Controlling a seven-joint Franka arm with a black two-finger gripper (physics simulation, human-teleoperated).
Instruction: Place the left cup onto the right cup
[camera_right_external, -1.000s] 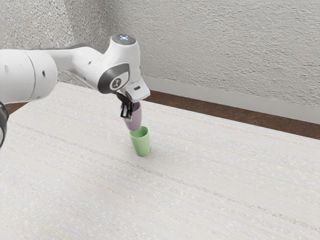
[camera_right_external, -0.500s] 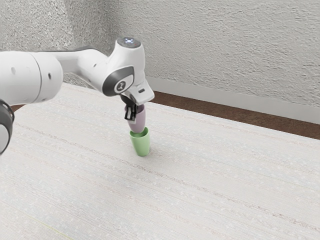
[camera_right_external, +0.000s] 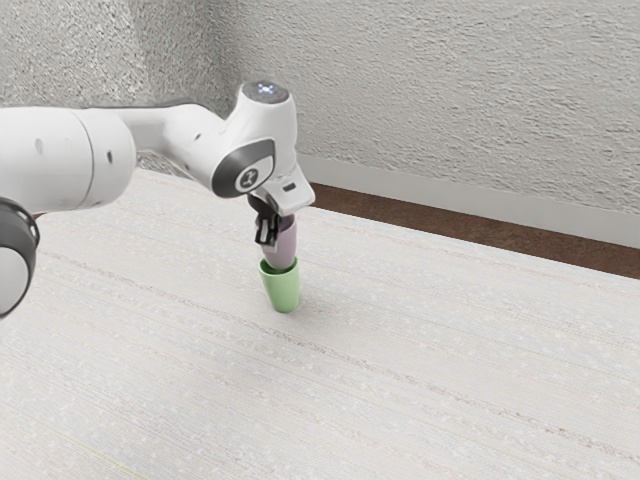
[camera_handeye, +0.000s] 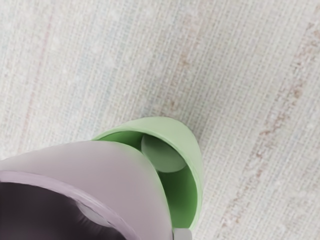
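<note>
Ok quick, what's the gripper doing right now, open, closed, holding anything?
Gripper: closed on the purple cup, holding it with its base in the mouth of the green cup.

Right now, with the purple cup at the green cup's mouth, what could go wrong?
The purple cup in the gripper sits off-centre, toward one side of the green cup, so pressing down could catch the rim and tip or slide it on the table. Released while tilted, it may seat crooked.
</note>
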